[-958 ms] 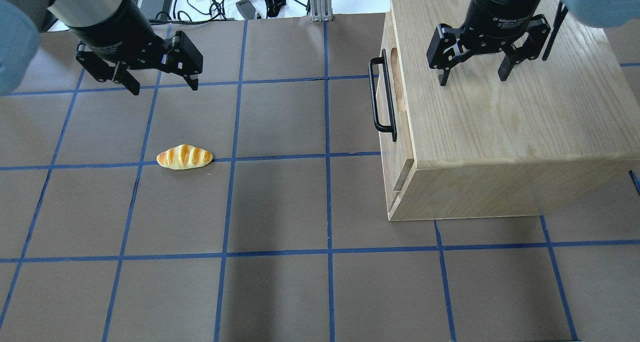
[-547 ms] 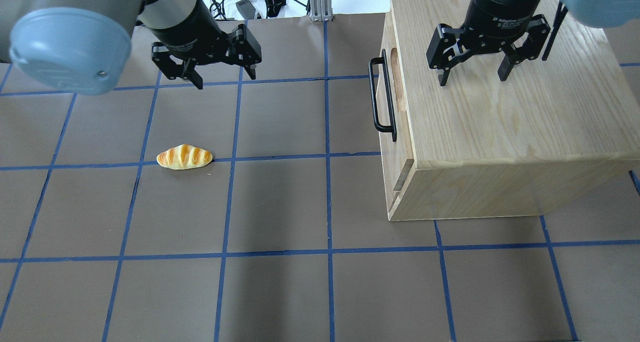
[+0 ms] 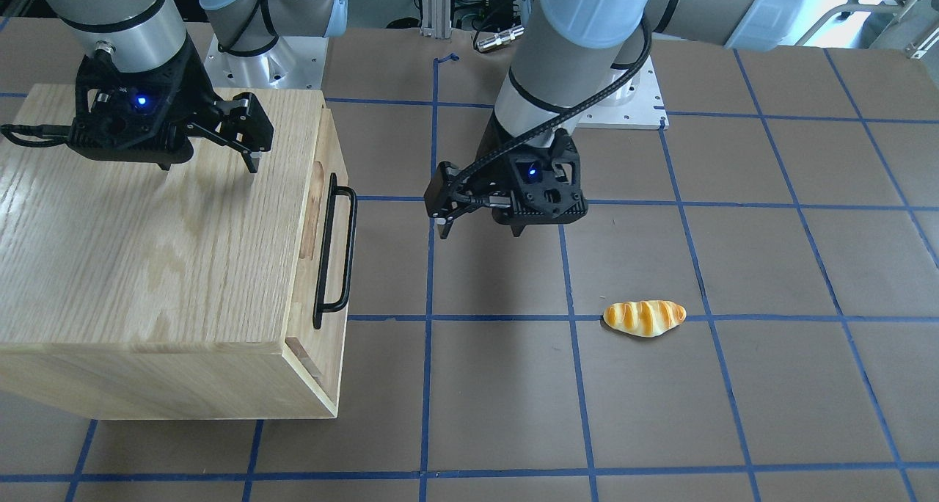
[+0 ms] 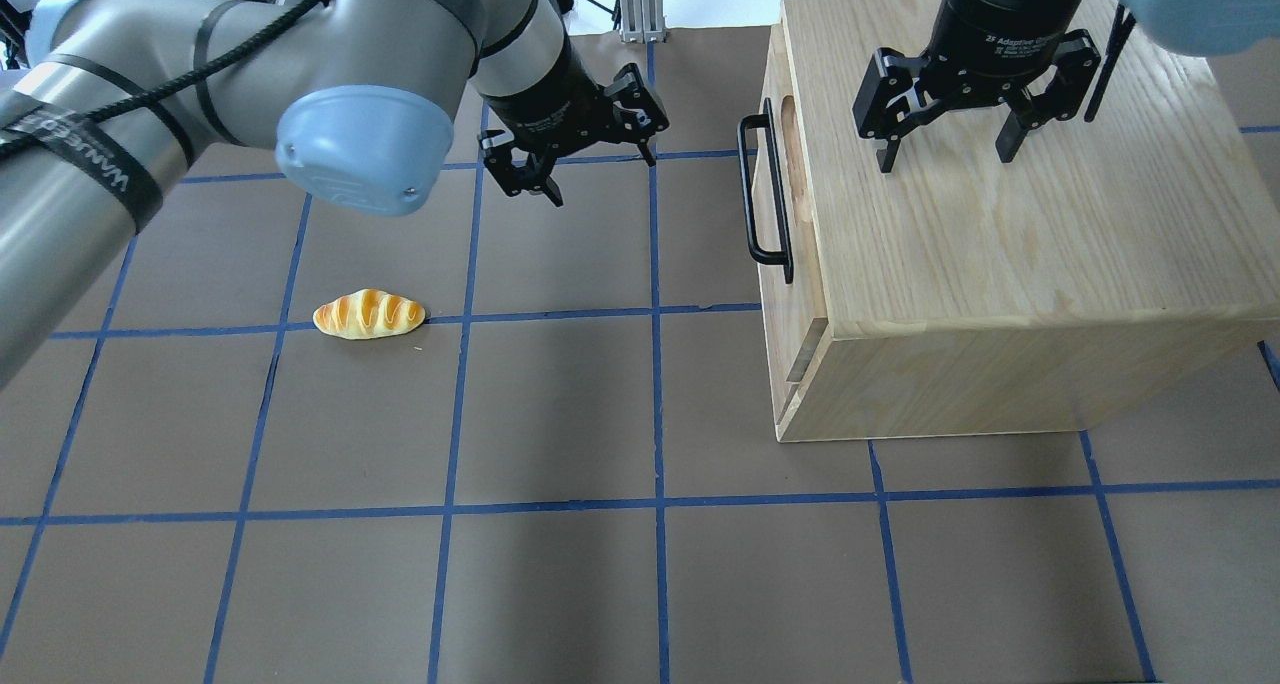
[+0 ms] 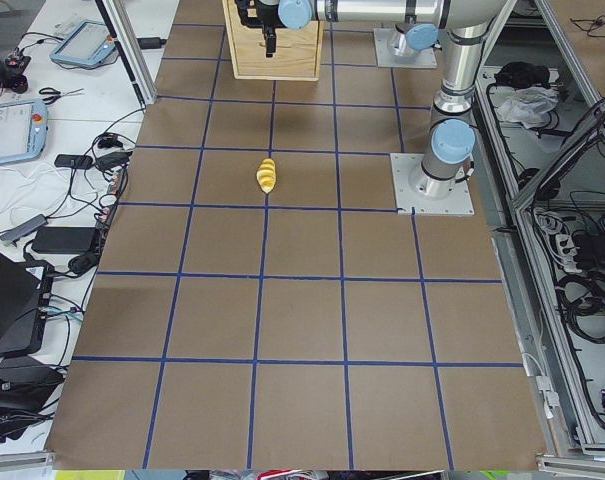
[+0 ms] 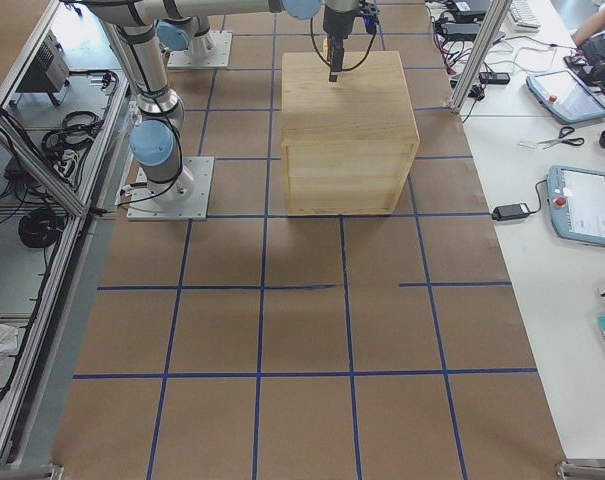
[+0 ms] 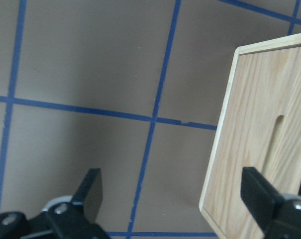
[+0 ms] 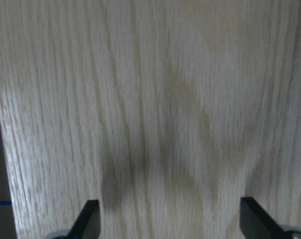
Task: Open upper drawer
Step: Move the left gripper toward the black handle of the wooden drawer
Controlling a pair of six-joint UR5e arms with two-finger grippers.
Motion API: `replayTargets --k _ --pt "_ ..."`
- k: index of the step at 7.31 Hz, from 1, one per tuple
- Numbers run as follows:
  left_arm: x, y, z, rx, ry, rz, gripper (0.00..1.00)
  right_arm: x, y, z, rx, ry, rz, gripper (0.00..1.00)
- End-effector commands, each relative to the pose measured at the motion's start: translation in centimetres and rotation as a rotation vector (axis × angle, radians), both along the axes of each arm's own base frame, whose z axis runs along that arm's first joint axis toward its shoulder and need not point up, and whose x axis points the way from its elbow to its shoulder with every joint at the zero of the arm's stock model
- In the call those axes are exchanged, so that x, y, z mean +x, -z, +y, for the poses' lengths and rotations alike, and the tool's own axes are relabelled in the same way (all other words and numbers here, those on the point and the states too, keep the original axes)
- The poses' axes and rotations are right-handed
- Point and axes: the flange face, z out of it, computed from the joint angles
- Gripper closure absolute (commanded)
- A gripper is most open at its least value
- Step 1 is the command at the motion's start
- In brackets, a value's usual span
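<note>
The upper drawer [image 4: 778, 226] is on the left face of the oak cabinet [image 4: 1000, 254] and looks pushed in. Its front carries a long black bar handle [image 4: 762, 194] and an oblong slot [image 4: 790, 149]. The front-facing view also shows the handle [image 3: 334, 252]. My left gripper [image 4: 603, 179] is open and empty above the mat, a short way left of the handle and apart from it, as the front-facing view [image 3: 480, 230] also shows. My right gripper [image 4: 945, 159] is open and empty just above the cabinet top [image 8: 160, 99].
A toy bread roll [image 4: 368, 314] lies on the brown mat, left of the cabinet; it also shows in the front-facing view [image 3: 644, 318]. The mat carries a blue tape grid. In the left wrist view a wood panel [image 7: 250, 149] with a slot fills the right side.
My left arm has swung right across the mat, from the far left to near the drawer handle. The right gripper, cabinet and bread roll have not moved.
</note>
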Motion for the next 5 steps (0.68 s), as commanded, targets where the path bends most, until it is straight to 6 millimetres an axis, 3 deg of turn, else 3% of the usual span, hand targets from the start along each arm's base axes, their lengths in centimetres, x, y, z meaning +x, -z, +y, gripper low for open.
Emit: replayTargets --k 1,5 --pt "-3.1 2.1 0.2 0.038 -0.013 0.034 0.00 0.0 -0.1 0.0 -0.001 -0.001 0.000 0.00" --pt "-4.3 1.5 0.1 0.070 -0.075 0.129 0.00 0.0 -0.1 0.0 -0.001 0.001 0.000 0.00"
